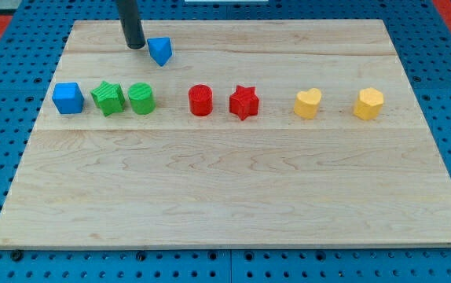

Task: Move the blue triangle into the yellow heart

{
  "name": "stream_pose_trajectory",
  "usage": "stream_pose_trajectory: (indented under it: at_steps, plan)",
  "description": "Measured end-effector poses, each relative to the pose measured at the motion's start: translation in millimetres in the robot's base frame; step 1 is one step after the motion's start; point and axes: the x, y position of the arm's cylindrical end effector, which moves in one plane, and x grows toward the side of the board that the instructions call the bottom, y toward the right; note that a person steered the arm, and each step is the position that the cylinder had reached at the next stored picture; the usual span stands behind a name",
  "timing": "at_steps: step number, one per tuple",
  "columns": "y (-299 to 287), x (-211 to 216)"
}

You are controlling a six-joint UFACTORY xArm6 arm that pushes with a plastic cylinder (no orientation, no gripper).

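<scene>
lining up behind the blue triangle (159,50), my tip (135,45), a bare fingerless rod just beside its left, should next push rightward toward the yellow heart (308,103)

A: What blocks the way from the blue triangle (159,50) to the yellow heart (308,103)?
B: Nothing. The red cylinder (200,101) and red star (243,102) sit just below that path.
A: And my tip (134,45)?
B: It is just left of the triangle.
</scene>
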Motion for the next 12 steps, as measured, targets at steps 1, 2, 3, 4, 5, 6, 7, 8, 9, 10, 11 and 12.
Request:
stream_pose_trajectory:
  at_steps: [1,2,3,4,5,6,7,8,9,10,11,12]
  plan:
    - [40,29]
    - [45,40]
    - [54,47]
    - [104,41]
    - [155,46]
    - [145,23]
    - [160,1]
    - [204,26]
    - [228,46]
    - [224,61]
    - [224,80]
    - [267,84]
